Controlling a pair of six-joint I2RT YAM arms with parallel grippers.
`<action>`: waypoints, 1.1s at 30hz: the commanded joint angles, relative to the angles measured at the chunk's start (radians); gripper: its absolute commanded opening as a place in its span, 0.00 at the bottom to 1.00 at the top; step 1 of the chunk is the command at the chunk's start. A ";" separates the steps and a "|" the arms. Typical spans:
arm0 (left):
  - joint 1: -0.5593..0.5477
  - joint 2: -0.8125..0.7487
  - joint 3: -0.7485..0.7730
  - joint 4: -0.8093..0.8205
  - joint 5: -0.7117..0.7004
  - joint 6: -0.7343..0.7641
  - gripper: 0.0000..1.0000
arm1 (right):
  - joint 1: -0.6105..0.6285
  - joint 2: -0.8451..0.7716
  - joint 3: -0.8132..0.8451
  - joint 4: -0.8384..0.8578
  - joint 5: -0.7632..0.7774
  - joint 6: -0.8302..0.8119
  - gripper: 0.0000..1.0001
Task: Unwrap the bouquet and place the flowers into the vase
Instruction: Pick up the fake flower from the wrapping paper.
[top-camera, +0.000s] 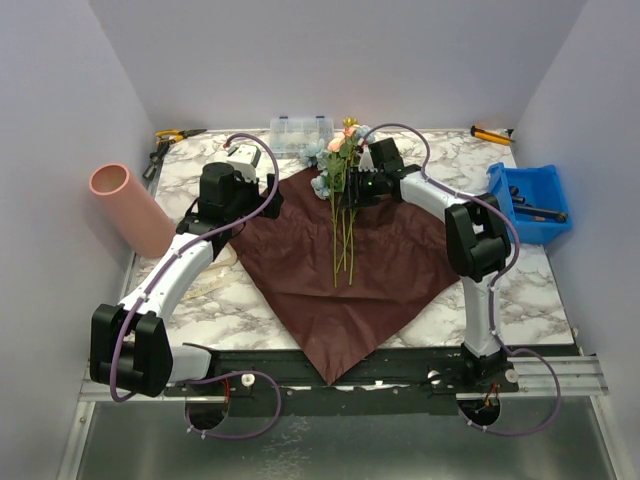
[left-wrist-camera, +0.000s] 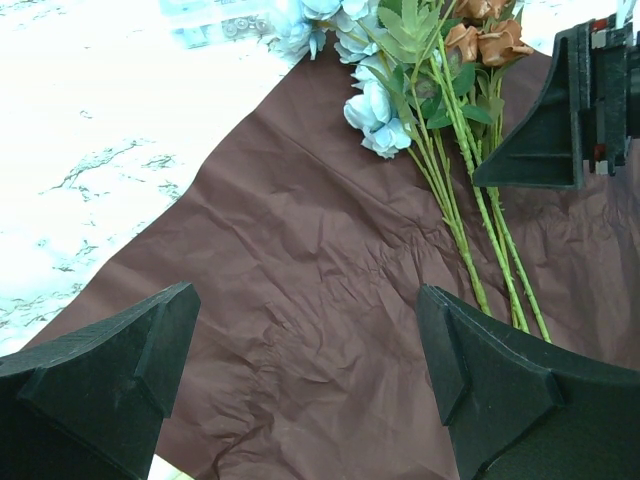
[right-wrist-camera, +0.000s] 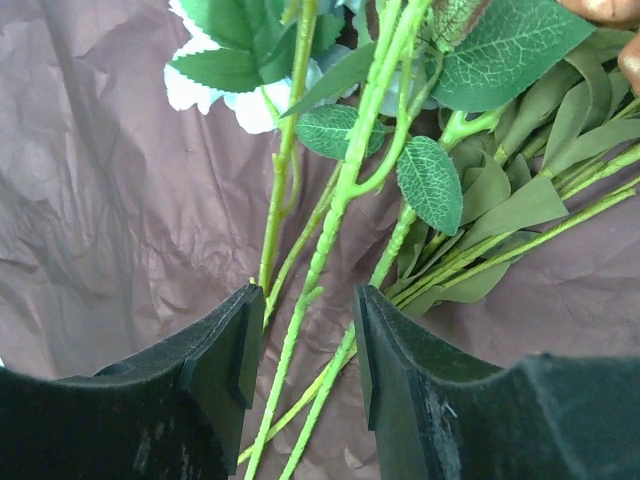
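Flat maroon sheet (top-camera: 340, 270) at centre frame leaves free room above its lower half. Stems (top-camera: 343, 240) run down mid-frame between the parted jaws of the right tool (right-wrist-camera: 305, 335). Left tool (left-wrist-camera: 310, 345) gapes wide over bare sheet. Vase (top-camera: 130, 205) blocks the left bench (top-camera: 250, 310) edge, blue bin (top-camera: 530, 200) the right, clear box (top-camera: 300, 133) the back.
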 joint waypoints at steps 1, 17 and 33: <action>0.006 -0.022 -0.009 0.021 0.005 -0.010 0.99 | -0.013 0.051 0.041 0.018 -0.056 0.028 0.48; 0.006 -0.009 -0.021 0.035 -0.001 -0.008 0.99 | -0.055 0.133 0.081 0.018 -0.193 0.115 0.32; 0.005 0.009 -0.021 0.047 0.000 -0.015 0.99 | -0.077 -0.132 -0.091 0.147 -0.151 0.189 0.00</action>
